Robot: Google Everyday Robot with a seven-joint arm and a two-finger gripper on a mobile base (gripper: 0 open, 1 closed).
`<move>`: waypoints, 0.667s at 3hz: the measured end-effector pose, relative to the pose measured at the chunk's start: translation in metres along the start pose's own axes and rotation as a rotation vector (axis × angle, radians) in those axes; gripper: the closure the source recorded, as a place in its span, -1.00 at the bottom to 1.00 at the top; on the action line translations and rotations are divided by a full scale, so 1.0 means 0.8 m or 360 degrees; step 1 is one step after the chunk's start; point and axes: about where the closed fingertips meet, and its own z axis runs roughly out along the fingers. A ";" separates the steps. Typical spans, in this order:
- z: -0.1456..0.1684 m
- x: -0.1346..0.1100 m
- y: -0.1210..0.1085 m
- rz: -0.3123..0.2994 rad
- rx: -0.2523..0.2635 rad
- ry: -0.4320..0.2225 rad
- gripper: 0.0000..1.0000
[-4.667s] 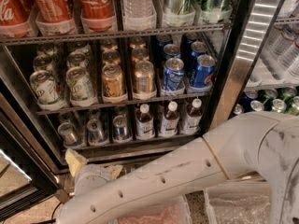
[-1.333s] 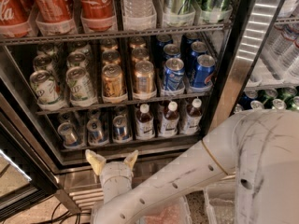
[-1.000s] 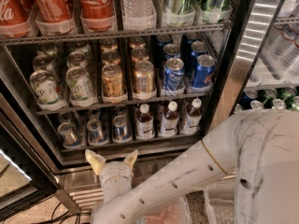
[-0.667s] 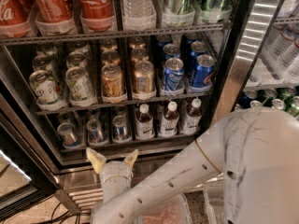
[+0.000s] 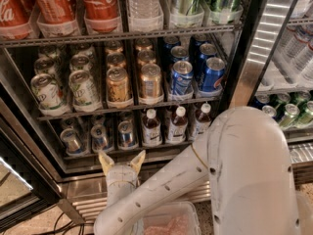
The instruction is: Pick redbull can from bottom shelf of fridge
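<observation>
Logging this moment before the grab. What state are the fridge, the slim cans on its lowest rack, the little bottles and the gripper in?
Fridge: open, drinks exposed.
Slim cans: upright on the bottom shelf, none gripped.
Small bottles: upright, white caps on.
Gripper: open, fingers spread, empty, just below the slim cans at the shelf's front edge.

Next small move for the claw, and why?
Probably ease the claw forward and slightly up: it sits open below the front edge of the bottom shelf, roughly under a redbull can, not yet around it.
</observation>
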 end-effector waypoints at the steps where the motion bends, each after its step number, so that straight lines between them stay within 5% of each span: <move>1: 0.008 -0.001 -0.001 -0.0059 0.0018 -0.0044 -0.72; 2: 0.011 0.000 -0.001 -0.0082 0.0025 -0.0073 -0.60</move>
